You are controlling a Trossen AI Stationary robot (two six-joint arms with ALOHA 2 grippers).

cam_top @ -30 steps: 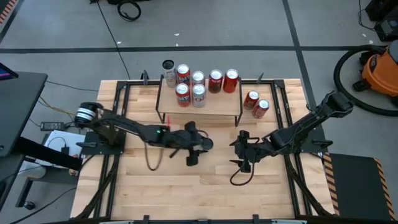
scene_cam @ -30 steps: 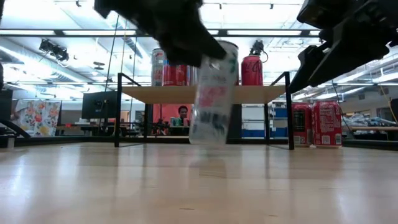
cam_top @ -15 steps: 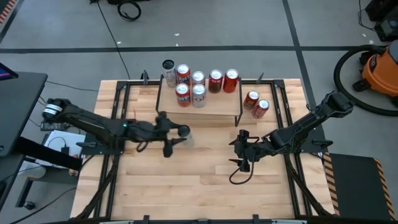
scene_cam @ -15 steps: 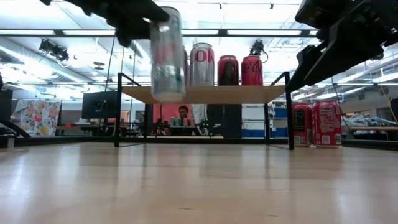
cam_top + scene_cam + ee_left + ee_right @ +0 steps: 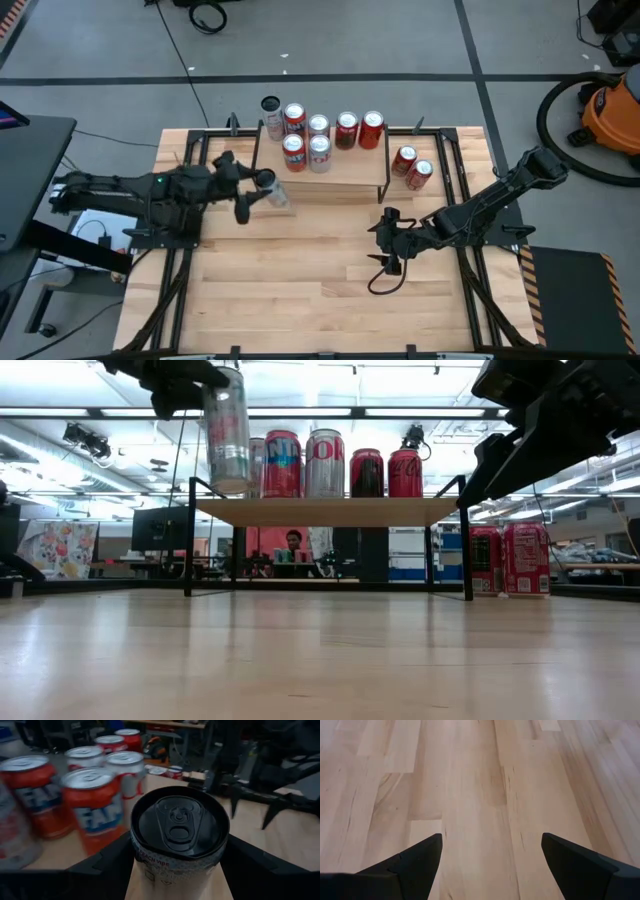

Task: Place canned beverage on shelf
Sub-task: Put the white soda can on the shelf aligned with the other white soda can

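My left gripper (image 5: 255, 190) is shut on a silver can with a black top (image 5: 270, 188) and holds it in the air at the near left corner of the shelf (image 5: 345, 178). In the low view the can (image 5: 226, 430) hangs with its bottom just above the level of the shelf board (image 5: 400, 512). Several red and silver cans (image 5: 325, 463) stand on the board. My right gripper (image 5: 386, 246) hovers open over bare wood to the right of the table's middle, with nothing between its fingers (image 5: 410, 862). My left gripper pinches the can's side wall just under the top rim (image 5: 150, 862) between its two fingers (image 5: 102, 867), one on each side. The fingers come nearly level from the table's left. The can is lifted clear and stands almost upright, top up.
Two red cans (image 5: 411, 167) stand on the tabletop right of the shelf, seen also in the low view as red cans (image 5: 510, 558). One silver can (image 5: 271, 105) stands on the shelf's far left corner. Bare tabletop (image 5: 300, 290) lies in front of the shelf.
My left gripper has carried the can from the table's middle toward the left and far edges and upward. The can, first low and tilted, now stands almost upright at shelf-top height beside the shelf's left end. The gripper has stayed shut on it.
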